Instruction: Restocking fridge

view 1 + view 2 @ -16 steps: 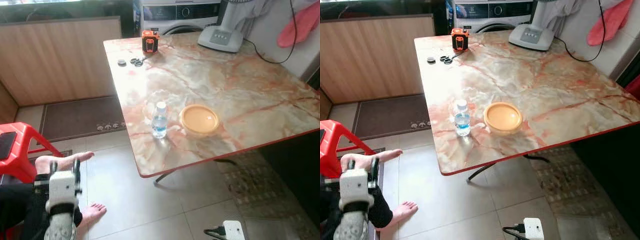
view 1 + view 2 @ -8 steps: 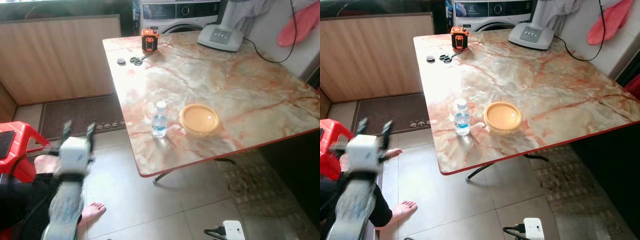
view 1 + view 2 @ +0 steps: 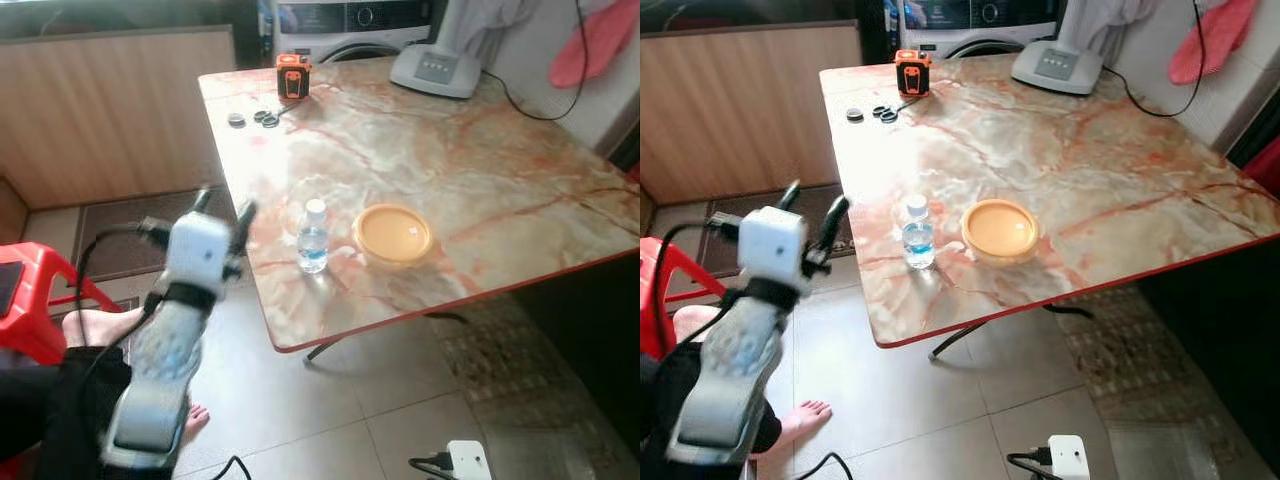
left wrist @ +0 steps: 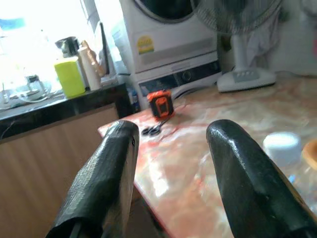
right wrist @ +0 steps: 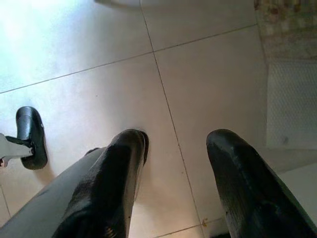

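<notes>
Left gripper (image 3: 808, 214) raised beside the marble table (image 3: 1120, 160), fingers spread.
A water bottle (image 3: 917, 233) stands near the table's front edge; at its 3 o'clock, just beside it, sits an orange bowl (image 3: 1000, 229). A person's bare foot (image 3: 803, 417) rests on the floor tiles.

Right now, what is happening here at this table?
The robot stands at the corner of a marble-patterned table with its left hand raised, fingers open and empty, short of the table's edge and pointing past a small water bottle. The bottle stands upright, untouched, beside an orange bowl. The right hand hangs open over the tiled floor. A person's bare feet rest on the floor near a red stool.
</notes>
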You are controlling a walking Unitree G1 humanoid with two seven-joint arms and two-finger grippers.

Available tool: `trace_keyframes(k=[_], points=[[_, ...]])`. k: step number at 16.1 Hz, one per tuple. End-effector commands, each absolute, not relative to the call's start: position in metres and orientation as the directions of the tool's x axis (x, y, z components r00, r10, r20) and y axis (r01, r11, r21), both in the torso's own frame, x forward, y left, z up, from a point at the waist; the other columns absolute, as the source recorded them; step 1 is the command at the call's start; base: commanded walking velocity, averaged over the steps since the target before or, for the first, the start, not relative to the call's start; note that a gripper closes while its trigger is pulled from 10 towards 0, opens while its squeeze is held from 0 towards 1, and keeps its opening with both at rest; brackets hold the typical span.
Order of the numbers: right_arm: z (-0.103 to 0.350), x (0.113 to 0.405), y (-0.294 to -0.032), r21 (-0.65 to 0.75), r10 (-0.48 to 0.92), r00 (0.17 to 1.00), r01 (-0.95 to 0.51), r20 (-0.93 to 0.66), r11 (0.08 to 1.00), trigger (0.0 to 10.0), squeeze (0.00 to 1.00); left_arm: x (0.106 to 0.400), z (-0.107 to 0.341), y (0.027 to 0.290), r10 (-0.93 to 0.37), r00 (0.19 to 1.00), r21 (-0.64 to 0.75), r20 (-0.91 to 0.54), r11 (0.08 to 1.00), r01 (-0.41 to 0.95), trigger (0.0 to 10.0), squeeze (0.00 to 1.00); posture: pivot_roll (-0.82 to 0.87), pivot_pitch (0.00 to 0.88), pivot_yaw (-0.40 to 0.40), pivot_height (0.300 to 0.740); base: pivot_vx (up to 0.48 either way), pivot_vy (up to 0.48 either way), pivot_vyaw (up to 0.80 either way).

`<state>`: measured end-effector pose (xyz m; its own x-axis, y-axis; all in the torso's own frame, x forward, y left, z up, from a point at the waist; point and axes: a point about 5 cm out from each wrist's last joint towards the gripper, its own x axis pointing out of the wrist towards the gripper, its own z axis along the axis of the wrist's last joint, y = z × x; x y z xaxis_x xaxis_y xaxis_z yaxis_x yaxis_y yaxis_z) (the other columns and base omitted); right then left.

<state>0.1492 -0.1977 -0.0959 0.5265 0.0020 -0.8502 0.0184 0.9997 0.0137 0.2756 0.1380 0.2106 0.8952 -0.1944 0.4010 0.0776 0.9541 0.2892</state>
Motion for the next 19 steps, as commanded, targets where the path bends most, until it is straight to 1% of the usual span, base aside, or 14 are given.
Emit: trace_keyframes(k=[1, 2, 8, 12, 15, 19], points=[[-0.097, 0.146, -0.199, 0.018, -0.006, 0.527, 0.041, -0.85, 0.999, 10.0, 0.0, 0.274, 0.219, 0.132, -0.209, 0.884, 0.275, 0.417, 0.957, 0.096, 10.0, 0.0, 0.0, 0.106, -0.088, 0.74, 0.0, 0.0, 0.0], [-0.097, 0.146, -0.199, 0.02, -0.004, 0.527, 0.041, -0.85, 0.999, 10.0, 0.0, 0.276, 0.221, 0.129, -0.219, 0.882, 0.275, 0.417, 0.956, 0.107, 10.0, 0.0, -0.01, 0.105, -0.085, 0.74, 0.0, 0.0, 0.0], [-0.097, 0.145, -0.198, 0.022, -0.004, 0.525, 0.043, -0.851, 0.999, 10.0, 0.0, 0.281, 0.228, 0.136, -0.2, 0.885, 0.265, 0.42, 0.96, 0.091, 10.0, 0.0, -0.01, 0.105, -0.075, 0.74, 0.0, 0.0, 0.0], [-0.097, 0.144, -0.198, 0.024, -0.014, 0.531, 0.065, -0.847, 0.998, 10.0, 0.0, 0.28, 0.237, 0.129, -0.224, 0.868, 0.255, 0.444, 0.96, 0.118, 10.0, 0.0, 0.0, 0.094, -0.069, 0.74, 0.0, 0.0, 0.0], [-0.098, 0.144, -0.197, 0.027, -0.008, 0.528, 0.059, -0.849, 0.998, 10.0, 0.0, 0.28, 0.237, 0.127, -0.234, 0.865, 0.251, 0.444, 0.959, 0.13, 10.0, 0.0, -0.01, 0.081, -0.064, 0.74, 0.0, 0.0, -0.8], [-0.098, 0.144, -0.197, 0.025, -0.012, 0.533, 0.063, -0.846, 0.998, 10.0, 0.0, 0.281, 0.236, 0.124, -0.244, 0.862, 0.247, 0.444, 0.958, 0.144, 10.0, 0.0, -0.01, 0.064, -0.061, 0.74, 0.0, 0.0, 0.0]])
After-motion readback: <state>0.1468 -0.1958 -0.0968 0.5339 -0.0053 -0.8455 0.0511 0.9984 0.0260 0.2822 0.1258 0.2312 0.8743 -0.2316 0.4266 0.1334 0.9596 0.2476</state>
